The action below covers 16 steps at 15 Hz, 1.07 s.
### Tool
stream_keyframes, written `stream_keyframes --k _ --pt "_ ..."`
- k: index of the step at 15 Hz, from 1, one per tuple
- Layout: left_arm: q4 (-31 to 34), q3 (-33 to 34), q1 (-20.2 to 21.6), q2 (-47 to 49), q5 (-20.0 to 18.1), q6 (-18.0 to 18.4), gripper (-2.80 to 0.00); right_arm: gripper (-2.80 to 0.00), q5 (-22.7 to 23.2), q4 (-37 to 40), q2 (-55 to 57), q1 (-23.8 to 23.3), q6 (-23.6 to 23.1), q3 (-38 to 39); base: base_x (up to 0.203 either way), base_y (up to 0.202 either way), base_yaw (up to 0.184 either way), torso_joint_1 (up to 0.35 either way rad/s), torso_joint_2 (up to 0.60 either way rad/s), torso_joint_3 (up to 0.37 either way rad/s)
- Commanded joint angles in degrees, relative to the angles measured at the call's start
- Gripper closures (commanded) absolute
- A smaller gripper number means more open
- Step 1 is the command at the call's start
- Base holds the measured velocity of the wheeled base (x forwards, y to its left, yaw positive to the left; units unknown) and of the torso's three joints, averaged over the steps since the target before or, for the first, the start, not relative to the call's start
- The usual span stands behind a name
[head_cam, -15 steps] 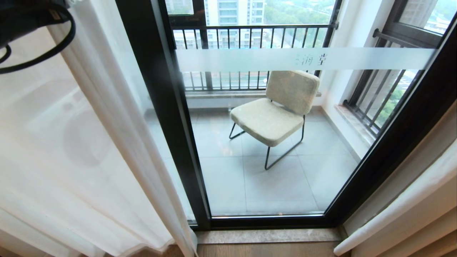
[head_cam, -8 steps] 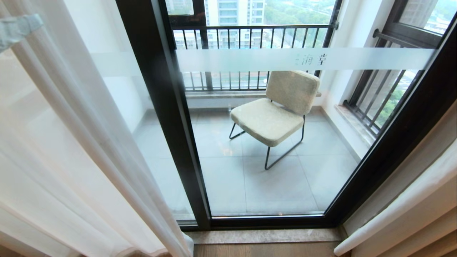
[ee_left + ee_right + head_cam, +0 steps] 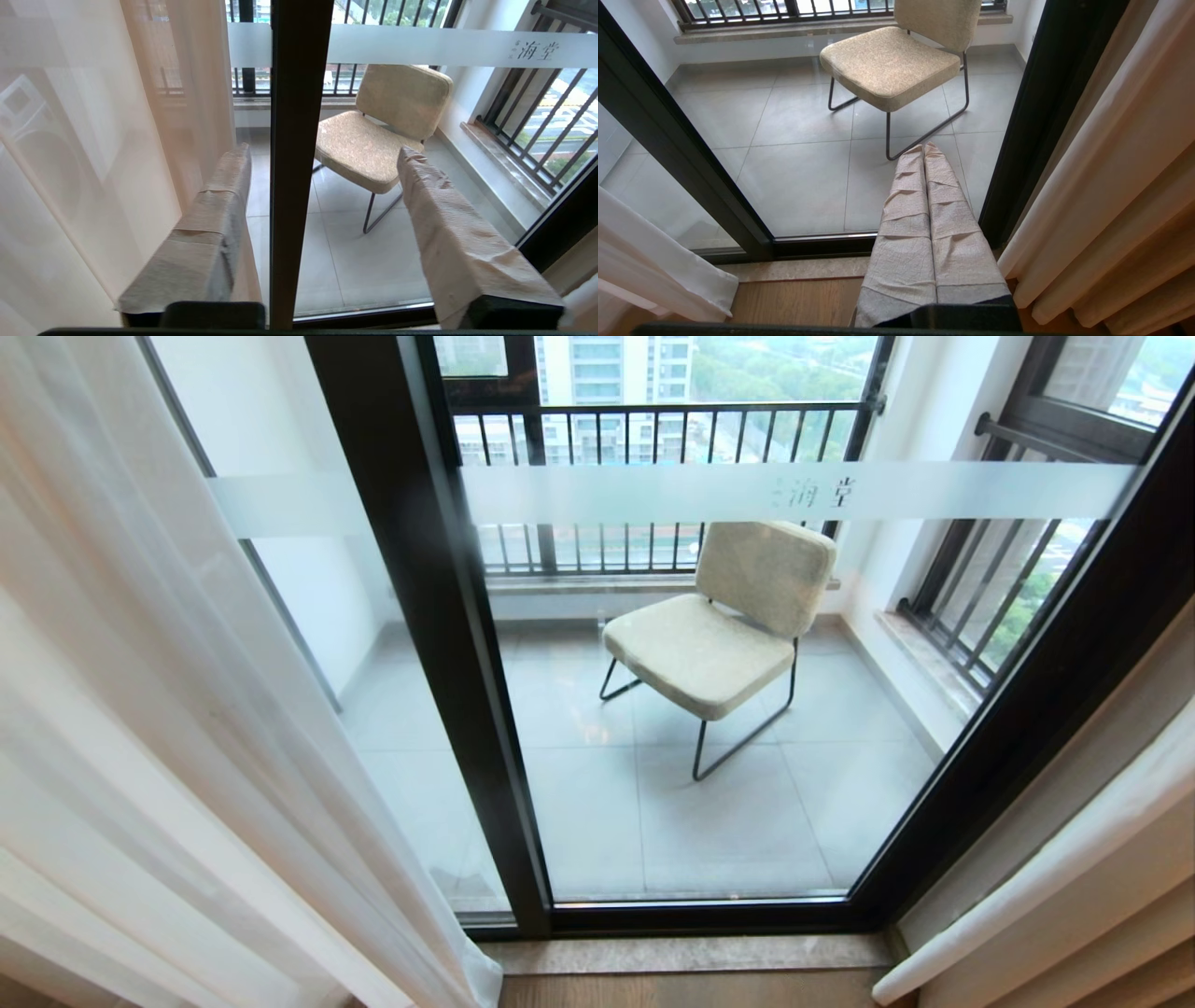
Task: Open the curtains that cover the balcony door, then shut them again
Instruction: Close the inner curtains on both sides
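The characters 海堂 are printed on the balcony door's (image 3: 439, 644) frosted band (image 3: 448, 46). The left gripper (image 3: 322, 158) is held open (empty); the right gripper (image 3: 924, 154) is closed.

Balcony door (image 3: 709, 728) glass blocks passage between parted curtains (image 3: 140, 728).

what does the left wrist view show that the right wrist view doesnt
Only the left wrist view shows the left gripper, fingers apart and holding nothing, the frosted band with its characters, and a round-fronted machine behind the sheer.

Only the right wrist view shows the right gripper, shut and empty, the wooden floor and the thick beige curtain.

Both show the chair, the dark door frame and the white sheer.
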Motion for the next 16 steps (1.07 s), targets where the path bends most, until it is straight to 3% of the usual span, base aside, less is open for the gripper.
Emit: stream_keyframes --k 1,8,13,16 --pt "0.05 0.51 0.07 -1.97 0.21 -0.06 0.00 0.00 -0.03 -0.03 0.09 0.05 0.03 0.00 0.000 0.000 0.000 0.000 0.00 0.000" --pt "0.05 9.98 0.39 -8.39 6.29 -0.06 0.00 0.00 -0.03 0.06 0.09 0.05 0.03 0.00 0.000 0.000 0.000 0.000 0.00 0.000" --pt "-0.14 24.50 11.21 -17.27 6.31 1.65 0.00 0.00 -0.03 -0.03 0.09 0.05 0.03 0.00 0.000 0.000 0.000 0.000 0.00 0.000" --pt "-0.61 30.78 12.46 -17.95 5.73 5.32 0.00 0.00 -0.03 -0.03 0.09 0.05 0.03 0.00 0.000 0.000 0.000 0.000 0.00 0.000"
